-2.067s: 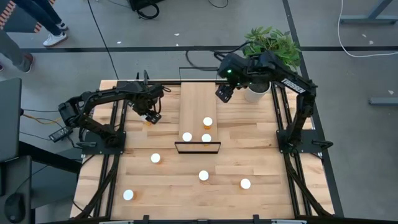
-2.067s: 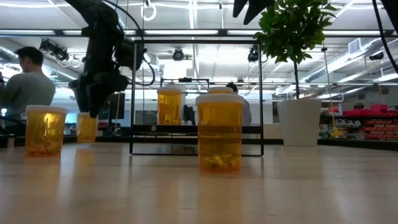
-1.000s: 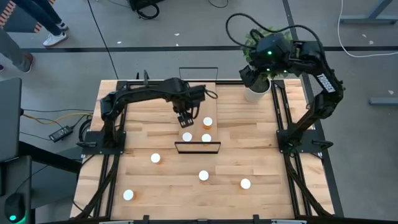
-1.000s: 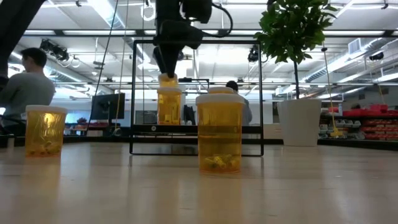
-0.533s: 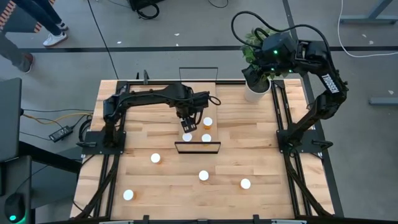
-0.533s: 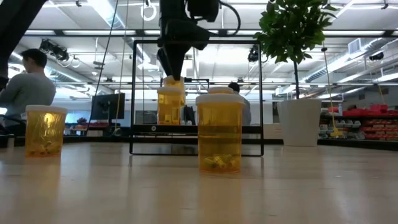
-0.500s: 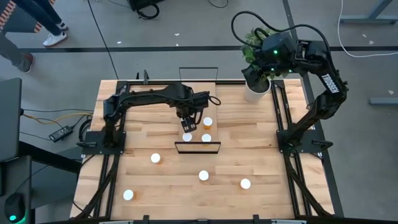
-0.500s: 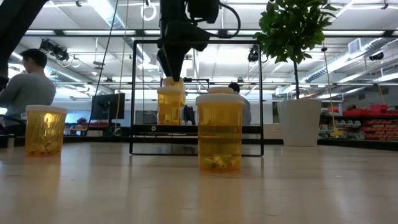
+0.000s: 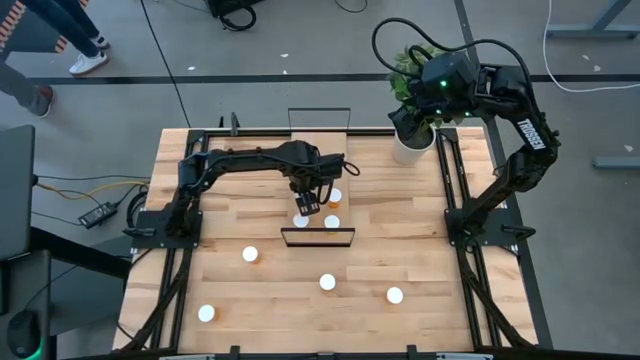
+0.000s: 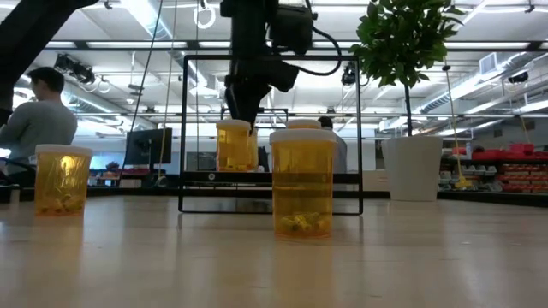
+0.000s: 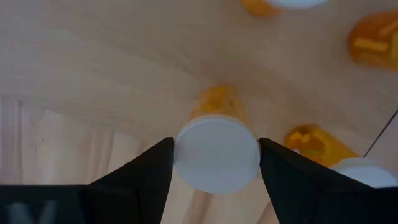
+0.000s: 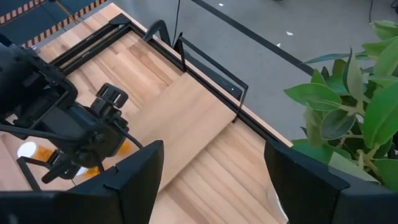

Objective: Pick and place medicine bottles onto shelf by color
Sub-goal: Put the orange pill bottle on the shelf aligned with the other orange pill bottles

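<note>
My left gripper (image 9: 308, 204) is over the near half of the pale shelf (image 9: 318, 160), shut on an orange medicine bottle with a white cap (image 11: 216, 154). Three other orange bottles stand on the shelf beside it: one (image 9: 334, 196), a second (image 9: 332, 221) and a third (image 9: 302, 219). In the low view my left gripper (image 10: 241, 113) comes down behind the nearest shelf bottle (image 10: 235, 147), which partly hides the held one. My right gripper (image 12: 211, 158) is open and empty, raised by the plant at the far right (image 9: 405, 118). My left gripper pinches the bottle's white cap by opposite sides of its rim (image 11: 180, 155) between its two fingers. The fingers come from above, pointing down. The bottle stays upright under them, its orange body (image 11: 214, 102) showing past the cap. Whether its base rests on the shelf I cannot tell.
Several more white-capped bottles stand on the tabletop nearer the front: one (image 9: 250, 254), another (image 9: 327, 282), another (image 9: 395, 295) and another (image 9: 206, 313). A white plant pot (image 9: 408, 150) stands at the far right. The shelf's black end frame (image 9: 318, 237) is just in front of my left gripper.
My left gripper, still shut on the orange bottle, has gone a little toward the table's near edge and right over the shelf, and a little up, and in the low view the bottle is now partly behind the nearest shelf bottle.
</note>
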Robot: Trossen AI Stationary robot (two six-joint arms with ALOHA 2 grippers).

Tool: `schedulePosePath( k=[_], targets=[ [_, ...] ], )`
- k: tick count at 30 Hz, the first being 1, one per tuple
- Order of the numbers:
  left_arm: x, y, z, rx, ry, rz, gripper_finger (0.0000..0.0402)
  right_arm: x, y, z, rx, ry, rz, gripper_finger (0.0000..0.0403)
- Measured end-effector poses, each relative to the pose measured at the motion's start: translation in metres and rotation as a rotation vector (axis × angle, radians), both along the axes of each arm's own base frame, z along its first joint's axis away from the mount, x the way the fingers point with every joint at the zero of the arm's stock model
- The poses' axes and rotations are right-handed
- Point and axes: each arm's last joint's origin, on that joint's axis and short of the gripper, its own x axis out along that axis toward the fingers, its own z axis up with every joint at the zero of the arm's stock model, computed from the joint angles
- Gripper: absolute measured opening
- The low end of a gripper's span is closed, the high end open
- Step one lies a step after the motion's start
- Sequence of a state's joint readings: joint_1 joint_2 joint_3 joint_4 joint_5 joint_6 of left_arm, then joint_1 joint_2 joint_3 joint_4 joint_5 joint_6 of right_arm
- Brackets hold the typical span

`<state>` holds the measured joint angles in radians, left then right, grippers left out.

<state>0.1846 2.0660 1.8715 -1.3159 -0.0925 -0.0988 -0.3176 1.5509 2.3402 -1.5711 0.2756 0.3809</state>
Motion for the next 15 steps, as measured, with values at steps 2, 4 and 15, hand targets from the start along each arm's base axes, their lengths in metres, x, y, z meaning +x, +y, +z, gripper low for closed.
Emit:
schedulePosePath(
  k=[2,4,15],
  targets=[
    [0.0010,0.0009,-0.0025,0.001,0.007,-0.016,0.0231,0.0000,0.0000,0.0000,0.000,0.000,0.000,0.0287],
    [0.0017,0.0012,-0.0041,0.000,0.011,-0.029,0.0231,0.0000,0.0000,0.0000,0.000,0.000,0.000,0.0287],
    [0.0018,0.0032,-0.0040,0.038,0.023,-0.104,0.0231,0.0000,0.0000,0.0000,0.003,-0.002,-0.004,0.0287]
  ],
)
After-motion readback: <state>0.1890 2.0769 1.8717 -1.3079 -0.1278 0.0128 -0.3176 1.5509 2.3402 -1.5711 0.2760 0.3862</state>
